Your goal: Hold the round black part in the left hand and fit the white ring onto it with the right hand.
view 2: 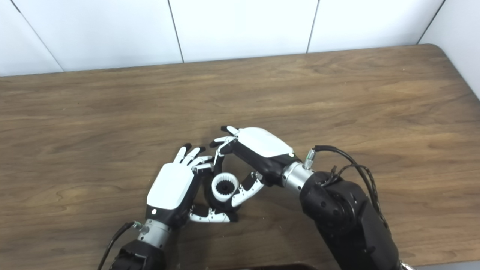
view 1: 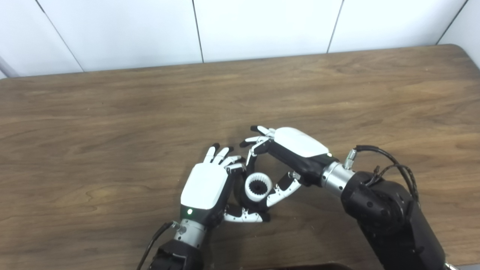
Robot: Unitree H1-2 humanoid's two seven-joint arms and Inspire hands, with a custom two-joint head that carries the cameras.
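Observation:
My left hand (view 1: pixel 206 185) comes up from the bottom and is open beside the round black part (view 1: pixel 258 186), thumb curled beneath it. The white ring (view 1: pixel 249 188), toothed on its inner side, sits on top of the black part, whose dark hub shows through the ring's middle. My right hand (view 1: pixel 296 148) reaches in from the right, with a finger on the ring's far edge and the thumb on its near right edge, pinching the ring. Most of the black part is hidden by the ring and both hands. The same scene shows in the right eye view, with the ring (view 2: pixel 216 187) between both hands.
The brown wooden table (view 1: pixel 112 112) stretches out on all sides of the hands. A white panelled wall (view 1: pixel 262 26) runs behind its far edge. Black cables (view 1: pixel 393 165) loop off the right forearm.

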